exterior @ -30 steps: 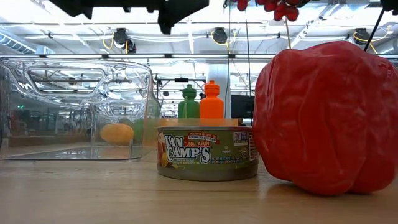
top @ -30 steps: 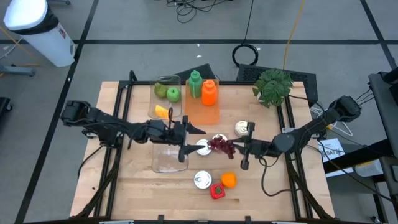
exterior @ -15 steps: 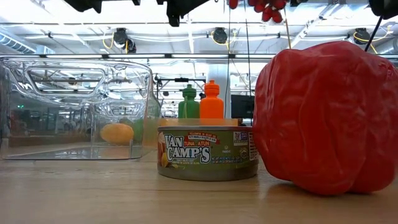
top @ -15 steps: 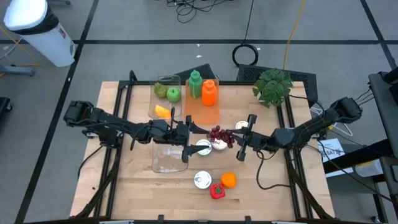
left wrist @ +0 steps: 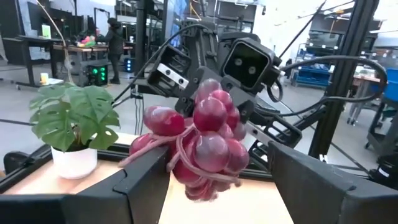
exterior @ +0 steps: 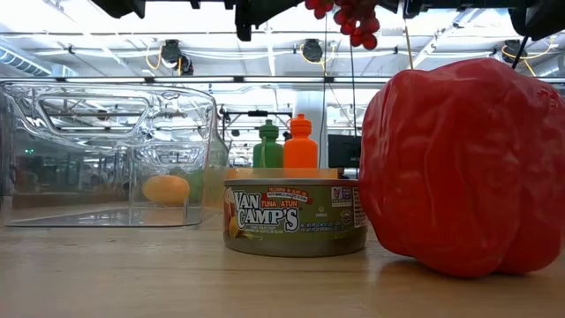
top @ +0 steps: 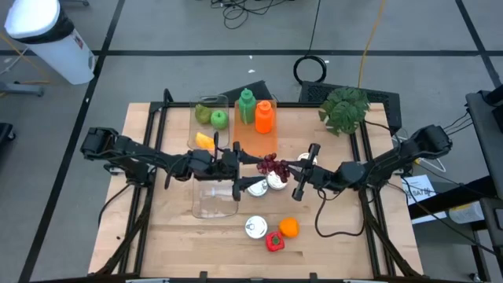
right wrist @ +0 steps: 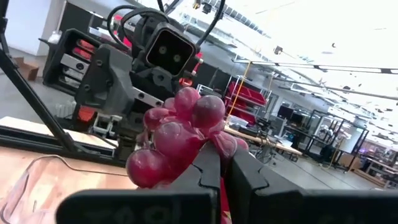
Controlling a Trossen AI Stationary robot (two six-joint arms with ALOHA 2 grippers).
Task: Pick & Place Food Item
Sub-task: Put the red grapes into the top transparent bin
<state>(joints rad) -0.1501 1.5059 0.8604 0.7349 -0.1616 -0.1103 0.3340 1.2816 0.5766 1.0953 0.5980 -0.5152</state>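
Observation:
A bunch of dark red grapes (top: 272, 165) hangs in the air above the middle of the table, and shows at the top of the low view (exterior: 350, 12). My right gripper (top: 288, 169) reaches in from the table's right and is shut on the bunch (right wrist: 177, 140). My left gripper (top: 250, 163) comes level from the table's left and is open. Its two fingers (left wrist: 146, 180) stand on either side of the grapes (left wrist: 205, 143), with a gap showing at one finger. My right gripper pinches the bunch between its two fingers at the pinkish end facing it (right wrist: 221, 142). It comes from the table's right, slanting a little upward. The grapes stick out past the fingertips toward the left gripper, lifted clear of the table and the cans below.
A clear tub (top: 214, 198) lies below the left gripper. White cans (top: 256, 187) sit under the grapes. Near the front are a tuna can (exterior: 296, 216), a red pepper (exterior: 463, 163) and an orange (top: 289, 227). At the far side stand bottles (top: 264, 116), green fruit (top: 218, 118) and a plant (top: 344, 108).
My right gripper has carried the grapes toward the table's left and far side, tipping its fingers upward, until the bunch sits between my left gripper's open fingers. The grapes stay clear of the table.

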